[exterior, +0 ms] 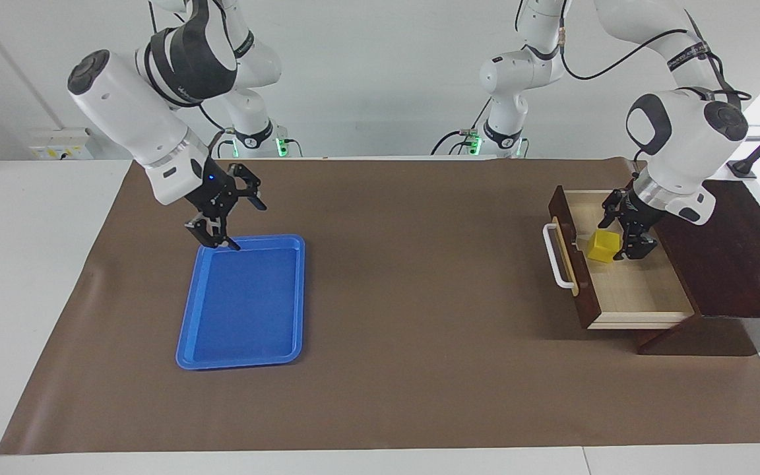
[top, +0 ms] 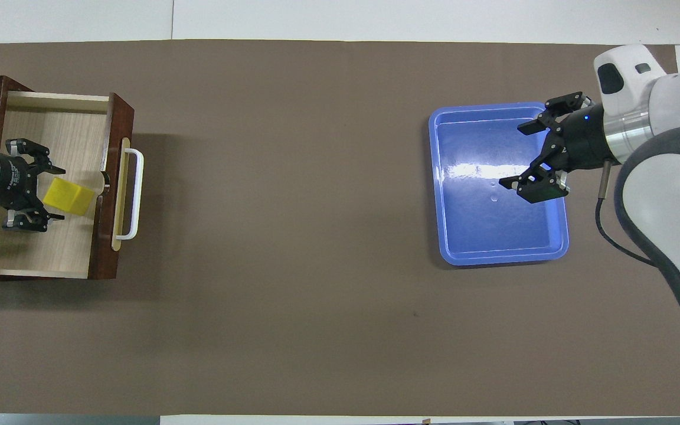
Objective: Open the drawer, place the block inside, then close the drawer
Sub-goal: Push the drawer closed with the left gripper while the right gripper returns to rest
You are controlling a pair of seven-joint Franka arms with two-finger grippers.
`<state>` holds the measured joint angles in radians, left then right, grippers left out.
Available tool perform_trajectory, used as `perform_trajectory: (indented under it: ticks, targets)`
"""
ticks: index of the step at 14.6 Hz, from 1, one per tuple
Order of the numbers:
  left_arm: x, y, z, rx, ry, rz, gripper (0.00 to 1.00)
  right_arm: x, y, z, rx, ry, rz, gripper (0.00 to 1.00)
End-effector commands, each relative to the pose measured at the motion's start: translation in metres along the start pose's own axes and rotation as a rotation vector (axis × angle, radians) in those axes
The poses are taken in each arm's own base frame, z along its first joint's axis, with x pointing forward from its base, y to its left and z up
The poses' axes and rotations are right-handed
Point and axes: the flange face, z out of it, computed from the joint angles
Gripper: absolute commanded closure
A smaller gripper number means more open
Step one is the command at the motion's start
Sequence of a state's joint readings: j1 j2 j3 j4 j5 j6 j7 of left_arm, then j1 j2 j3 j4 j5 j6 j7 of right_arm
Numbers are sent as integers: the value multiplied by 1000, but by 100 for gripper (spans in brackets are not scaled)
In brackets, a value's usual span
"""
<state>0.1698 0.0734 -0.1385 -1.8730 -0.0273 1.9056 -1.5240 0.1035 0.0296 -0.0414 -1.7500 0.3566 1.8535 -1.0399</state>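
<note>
The drawer [exterior: 637,290] is pulled out of the dark wooden cabinet [exterior: 729,257] at the left arm's end of the table, its white handle [exterior: 555,257] toward the table's middle. The yellow block [exterior: 603,246] lies inside it on the pale floor, close to the front panel. My left gripper [exterior: 627,231] is down in the drawer, open, its fingers spread wider than the block on either side of it. In the overhead view the block [top: 68,196] sits just ahead of this gripper [top: 55,194] in the drawer [top: 62,248]. My right gripper [exterior: 245,224] is open and empty.
A blue tray [exterior: 241,303] lies empty on the brown mat at the right arm's end. My right gripper [top: 517,154] hangs over the tray. White table margins surround the mat.
</note>
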Motion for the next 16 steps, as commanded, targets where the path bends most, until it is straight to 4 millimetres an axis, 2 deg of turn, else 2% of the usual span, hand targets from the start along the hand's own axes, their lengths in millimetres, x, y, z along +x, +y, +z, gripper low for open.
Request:
perform_trajectory:
  ticks: [1,3,4,6,7,8,10,13,14,16]
  targets:
    - [-62,25,-31,31,14,-48,0,-13,-8,-32,-49,-75,126,0]
    - [-114,16,-17,39,50,-3,0,-20,-8,-54,-70,-139,236,0]
    - [-127,9,-5,45,67,14,0,-24,-8,-60,-84,-171,327,0]
    - [-140,-5,21,65,109,53,0,-32,-9,-78,-106,-215,501,0]
    - [-138,-10,32,70,131,63,0,-36,-10,-85,-117,-233,570,0]
    - [-134,-14,34,67,141,63,0,-42,-7,-94,-136,-248,634,0]
    - [-122,-13,33,65,159,56,0,-51,-7,-106,-152,-277,714,0]
    - [-102,-9,31,61,208,42,0,-60,-15,-133,-165,-302,925,0]
    - [-87,-6,30,62,220,21,0,-62,-17,-137,-193,-316,979,0]
    - [-71,-3,27,50,253,13,0,-66,-16,-135,-236,-333,1031,0]
